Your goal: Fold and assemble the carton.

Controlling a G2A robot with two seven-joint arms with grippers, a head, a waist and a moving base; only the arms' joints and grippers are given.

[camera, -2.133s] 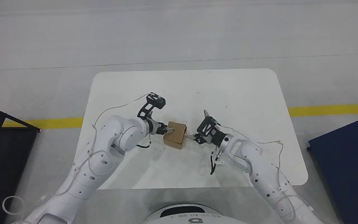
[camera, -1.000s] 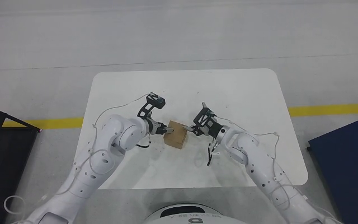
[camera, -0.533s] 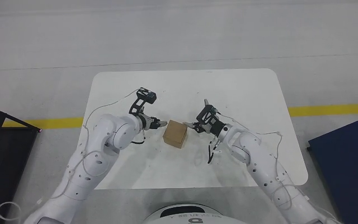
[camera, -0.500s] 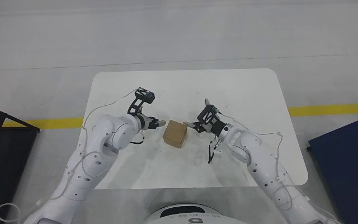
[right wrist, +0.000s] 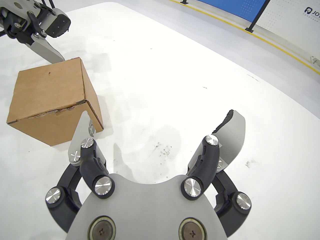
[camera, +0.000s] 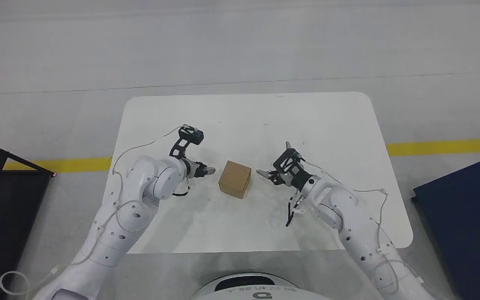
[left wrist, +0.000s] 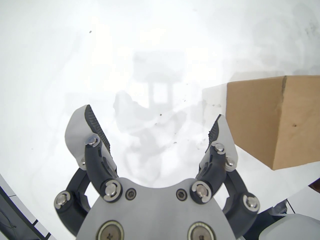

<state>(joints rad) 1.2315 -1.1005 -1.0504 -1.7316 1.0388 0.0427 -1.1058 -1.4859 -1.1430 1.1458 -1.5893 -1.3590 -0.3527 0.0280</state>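
A small brown carton point(camera: 235, 179) stands closed on the white table point(camera: 315, 127), near the middle. My left gripper point(camera: 206, 171) is open just to the carton's left, a short gap away, with nothing between its fingers point(left wrist: 96, 126). The carton point(left wrist: 272, 118) shows beside that gripper point(left wrist: 153, 118) in the left wrist view. My right gripper point(camera: 264, 175) is open to the carton's right, also apart from it. In the right wrist view the carton point(right wrist: 53, 101) sits closed and intact ahead of my right gripper point(right wrist: 158, 117), with the left gripper point(right wrist: 53, 41) beyond it.
Loose cables point(camera: 146, 146) trail over the table beside both arms. The table's far half lies bare. Beyond the table runs a yellow floor line point(camera: 435, 148), with dark frames point(camera: 19, 195) at the left and blue panels point(camera: 454, 217) at the right.
Both grippers have let go of the carton and drawn back from it, the left one to the left, the right one to the right. The carton stays put, closed.
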